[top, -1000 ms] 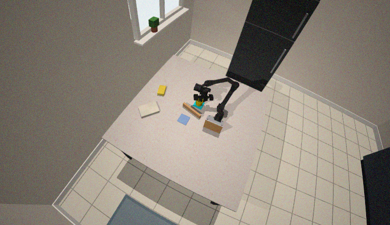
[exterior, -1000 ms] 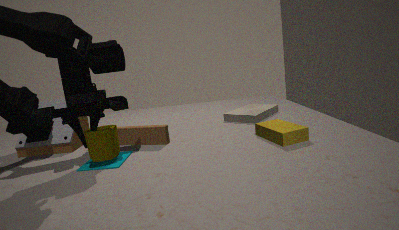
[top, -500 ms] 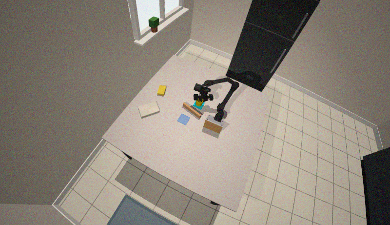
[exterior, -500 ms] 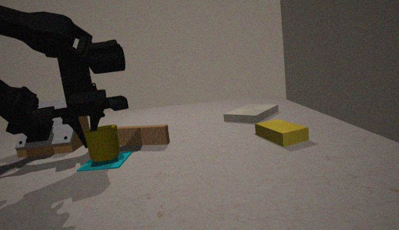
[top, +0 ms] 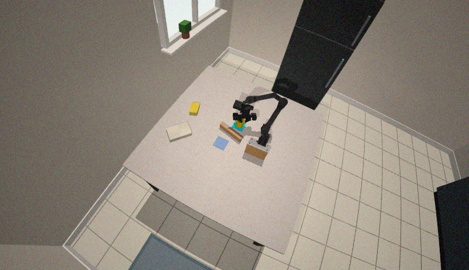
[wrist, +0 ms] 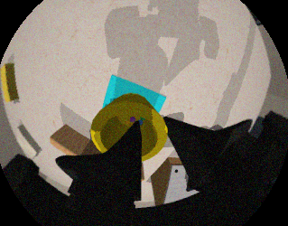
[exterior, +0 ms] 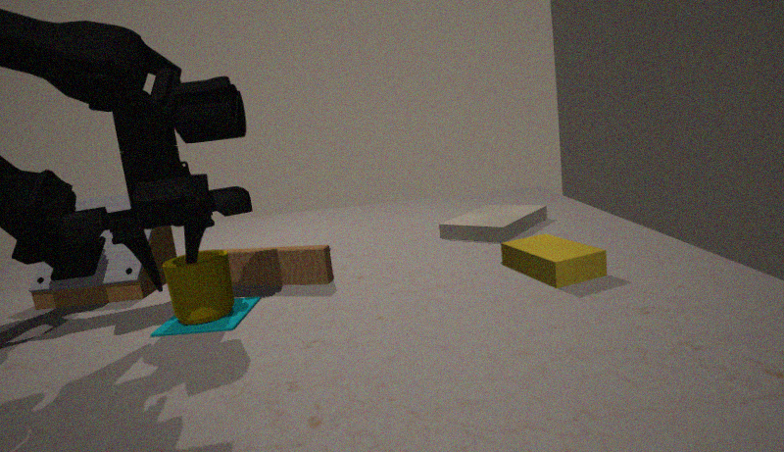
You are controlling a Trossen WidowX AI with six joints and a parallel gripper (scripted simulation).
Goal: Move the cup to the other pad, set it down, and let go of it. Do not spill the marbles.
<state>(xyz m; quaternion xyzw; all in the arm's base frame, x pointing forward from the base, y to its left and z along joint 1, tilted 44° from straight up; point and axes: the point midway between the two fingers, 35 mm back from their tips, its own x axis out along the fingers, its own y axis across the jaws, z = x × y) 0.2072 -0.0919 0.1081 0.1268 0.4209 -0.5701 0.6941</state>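
We are watching the black parallel-jaw tool [exterior: 171, 262] standing released, its fingers parted with one inside and one outside the wall of the upright yellow cylindrical cup [exterior: 198, 287]. The cup is resting on the flat turquoise square pad [exterior: 239, 313] on the pale counter [exterior: 462, 337], just beside a long brown wooden block [exterior: 288, 264].

One yellow cup [exterior: 198, 286]. Two marbles [wrist: 136, 120] visible inside it in the wrist view. Two pads on the surface [exterior: 462, 354]: one cyan pad [exterior: 230, 315] under the cup, one light blue pad [top: 220, 143]. One wooden bar [exterior: 288, 265]. One yellow block [exterior: 553, 259]. One white slab [exterior: 493, 222]. One arm [top: 275, 113].
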